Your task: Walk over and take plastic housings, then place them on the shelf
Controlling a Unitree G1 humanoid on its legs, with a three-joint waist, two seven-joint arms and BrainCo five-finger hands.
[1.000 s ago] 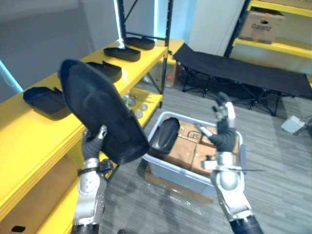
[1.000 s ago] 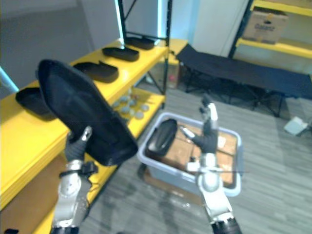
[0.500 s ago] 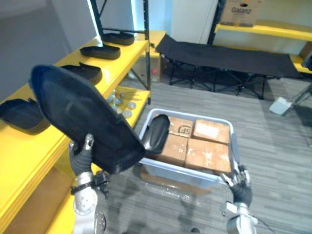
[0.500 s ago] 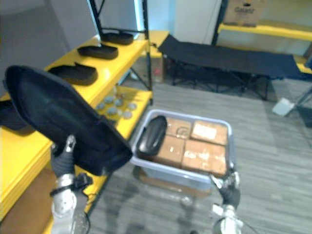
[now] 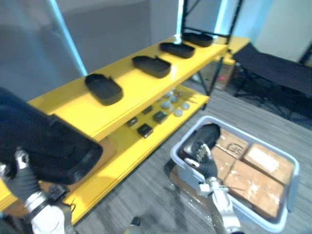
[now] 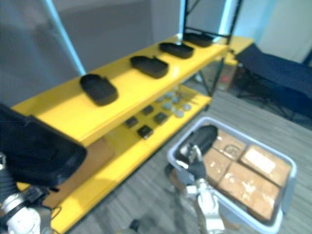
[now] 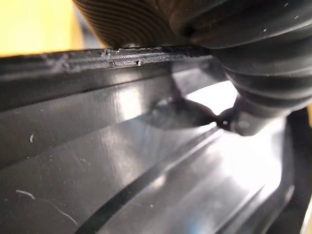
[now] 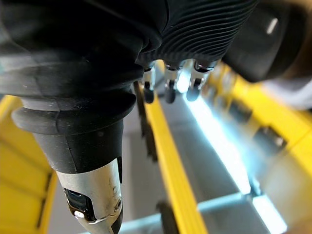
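My left hand (image 5: 22, 183) is at the lower left, shut on the edge of a large black plastic housing (image 5: 48, 146) that it holds up beside the near end of the yellow shelf (image 5: 131, 90). The housing's glossy inner face (image 7: 146, 165) lies right against the hand in the left wrist view. Several more black housings (image 5: 103, 87) lie in a row along the shelf top. Another black housing (image 5: 205, 134) leans in the grey bin (image 5: 288, 192). My right hand (image 5: 204, 165) hovers in front of that bin, open and holding nothing, its fingers (image 8: 168, 85) relaxed.
The bin also holds brown cardboard boxes (image 5: 253, 180). On the lower shelf board lie small black blocks (image 5: 145, 129) and round grey parts (image 5: 173, 105). A black folding cot (image 5: 273, 73) stands at the back right. Grey floor runs between the shelf and the bin.
The whole view has swung left toward the shelf. The held housing now sits lower, at the view's left edge. My right hand has come down in front of the bin.
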